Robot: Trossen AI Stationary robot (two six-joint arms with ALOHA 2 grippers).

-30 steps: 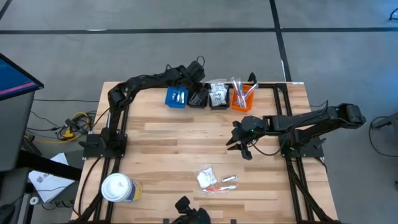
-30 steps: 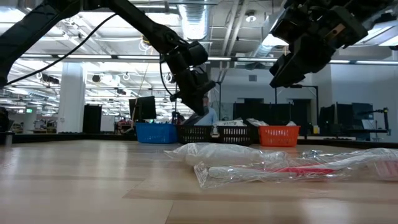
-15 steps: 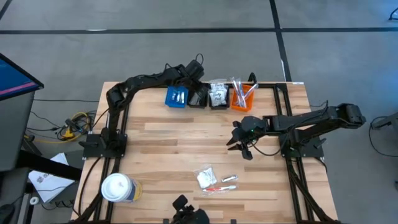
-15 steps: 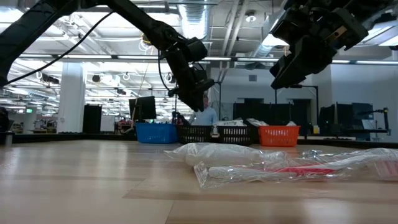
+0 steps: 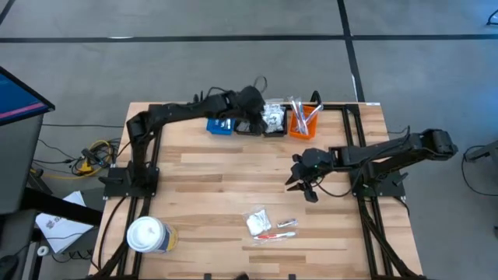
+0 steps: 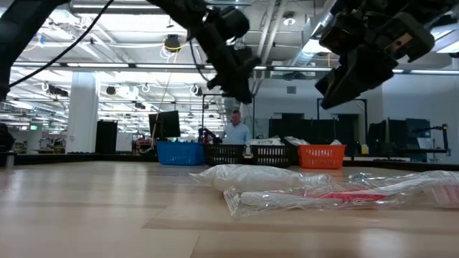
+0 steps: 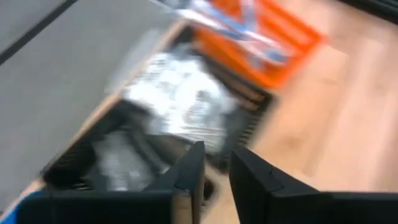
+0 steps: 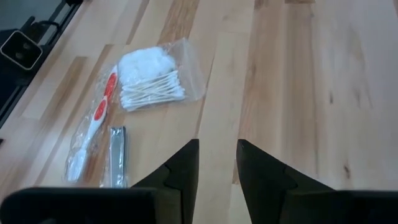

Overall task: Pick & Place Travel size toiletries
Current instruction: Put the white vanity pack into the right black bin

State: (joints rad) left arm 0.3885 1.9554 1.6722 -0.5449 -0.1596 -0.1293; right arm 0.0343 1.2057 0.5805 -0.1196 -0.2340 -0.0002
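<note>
Toiletries left on table (image 5: 202,187): clear sachet of cotton swabs (image 8: 155,79), red-and-white toothbrush (image 8: 94,127) in wrap just beside it, small silvery packet (image 8: 117,165) next to that, all near the front edge, well apart from the bins. Row of bins at the far edge: blue bin (image 5: 219,124), black bin (image 5: 247,124), a second dark bin heaped with white sachets (image 5: 273,118), orange bin (image 5: 304,123) with sticks poking up. Left gripper (image 7: 214,174) above the black bins, fingers narrowly parted with nothing seen between them; drop-off step judged just finished on that side. Right gripper (image 8: 216,163) hanging over mid-table, pointed toward the loose items, fingers a narrow gap apart, empty. Next step, by judgement: pick from the front cluster. Calls for lowering the left gripper onto the swab sachet or toothbrush, wider fingers first, then a pinch on crinkly film that may slip or drag its neighbour along.
</note>
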